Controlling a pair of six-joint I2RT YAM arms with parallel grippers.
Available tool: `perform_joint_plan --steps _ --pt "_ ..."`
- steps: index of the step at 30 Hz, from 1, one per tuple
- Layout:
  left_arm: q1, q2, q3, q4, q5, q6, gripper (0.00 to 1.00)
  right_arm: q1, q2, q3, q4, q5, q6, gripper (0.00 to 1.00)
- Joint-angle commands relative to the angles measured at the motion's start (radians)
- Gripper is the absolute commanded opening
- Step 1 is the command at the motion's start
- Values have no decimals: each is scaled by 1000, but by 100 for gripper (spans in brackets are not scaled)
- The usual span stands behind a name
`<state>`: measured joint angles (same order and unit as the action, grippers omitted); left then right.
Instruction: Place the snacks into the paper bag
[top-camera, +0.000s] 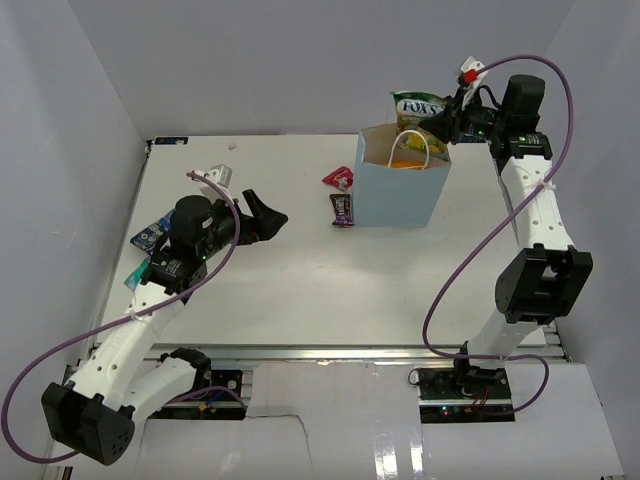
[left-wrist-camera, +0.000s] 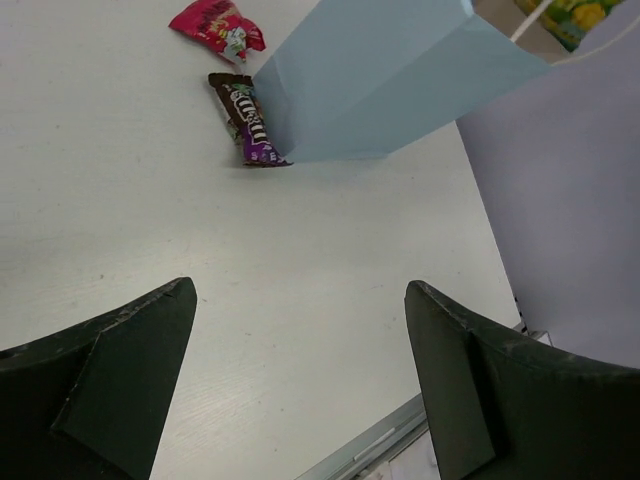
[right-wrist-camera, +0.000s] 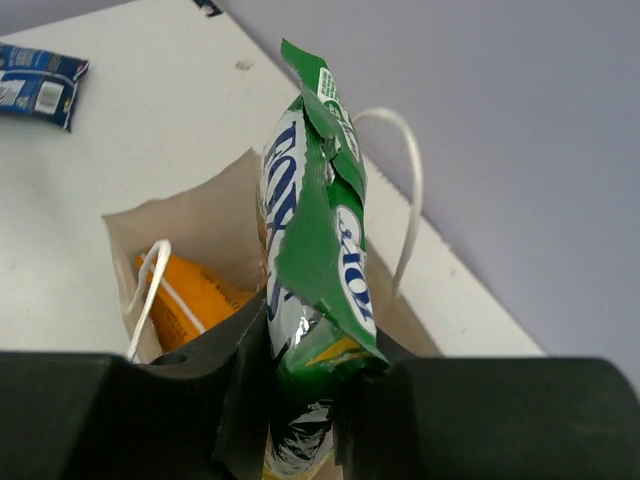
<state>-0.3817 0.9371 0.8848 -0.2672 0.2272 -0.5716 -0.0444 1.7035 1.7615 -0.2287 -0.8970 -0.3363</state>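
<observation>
I am holding the green candy bag (top-camera: 418, 108) (right-wrist-camera: 310, 230) in the right gripper (top-camera: 440, 122) (right-wrist-camera: 300, 400), whose fingers are pinching the packet's right side so that it is hanging from them. It is hanging just above the open top of the paper bag (top-camera: 400, 190) (right-wrist-camera: 190, 215), toward the bag's far side, with one white cord handle (right-wrist-camera: 410, 190) looping beside it.

The paper bag is standing upright on the surface (top-camera: 300, 290), and the orange chip bag (top-camera: 408, 160) (right-wrist-camera: 185, 300) is already lying inside it.

My left gripper (top-camera: 262, 220) (left-wrist-camera: 300, 290) is hovering high over the surface well to the left of the bag, its fingers spread wide and gripping nothing. Its wrist camera is looking at two packets beside the bag's left wall: the dark purple wrapper (top-camera: 343, 208) (left-wrist-camera: 245, 118) is lying right against the bag's bottom edge, and the red packet (top-camera: 338, 178) (left-wrist-camera: 218, 25) is sitting just beyond it.

A blue packet (top-camera: 150, 232) and a teal one (top-camera: 135, 275) are lying at the left edge of the surface, next to the left arm.
</observation>
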Motion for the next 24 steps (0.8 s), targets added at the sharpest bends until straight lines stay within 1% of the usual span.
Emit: perform_joint_plan --steps 1,2,4,5,6,7,8,10,11,12,13,14,15,16,17,18,20,21,24 --pt "30 28 25 -53 -68 -74 96 8 -39 -17 16 -54 -86 37" --pt "56 52 38 -67 -69 -89 96 9 -38 -19 12 -54 -87 56" --pt "101 84 62 -107 -51 -137 96 9 -33 -7 3 -45 -83 71" --pt "162 119 77 -119 -36 -154 96 9 -34 1 3 -40 -73 81" --pt "196 138 83 -130 -22 -174 97 6 -35 12 2 -36 -63 84" --pt "237 161 91 -176 -19 -239 98 5 -38 35 3 -36 -32 87" --pt "316 182 109 -199 -19 -272 98 -5 -41 47 3 -37 -15 90" --pt "392 261 141 -257 -12 -330 98 -14 -57 72 0 -42 23 93" --pt "468 291 163 -277 -31 -339 98 -20 -67 82 -1 -46 55 95" --pt "493 346 213 -299 -51 -353 98 -32 -90 84 -1 -46 68 98" --pt "516 374 241 -346 -77 -370 98 -38 -100 81 -3 -43 78 98" --pt "553 400 268 -368 -142 -391 98 -43 -113 70 -17 -43 92 98" --pt "566 452 328 -388 -188 -401 98 -54 -136 63 -29 -49 94 98" --pt "578 480 357 -441 -234 -415 98 -57 -146 52 -44 -56 92 98" --pt "598 506 382 -461 -280 -427 98 -60 -160 38 -57 -60 79 98" --pt "607 531 429 -512 -339 -441 98 -63 -189 -3 -82 -62 71 98" --pt "639 601 465 -543 -342 -465 98 -64 -223 -60 -96 -71 54 98" --pt "650 620 476 -549 -309 -471 98 -64 -254 -116 -115 -78 25 98" --pt "661 667 502 -616 -250 -537 97 -64 -301 -201 -158 -82 -41 98"
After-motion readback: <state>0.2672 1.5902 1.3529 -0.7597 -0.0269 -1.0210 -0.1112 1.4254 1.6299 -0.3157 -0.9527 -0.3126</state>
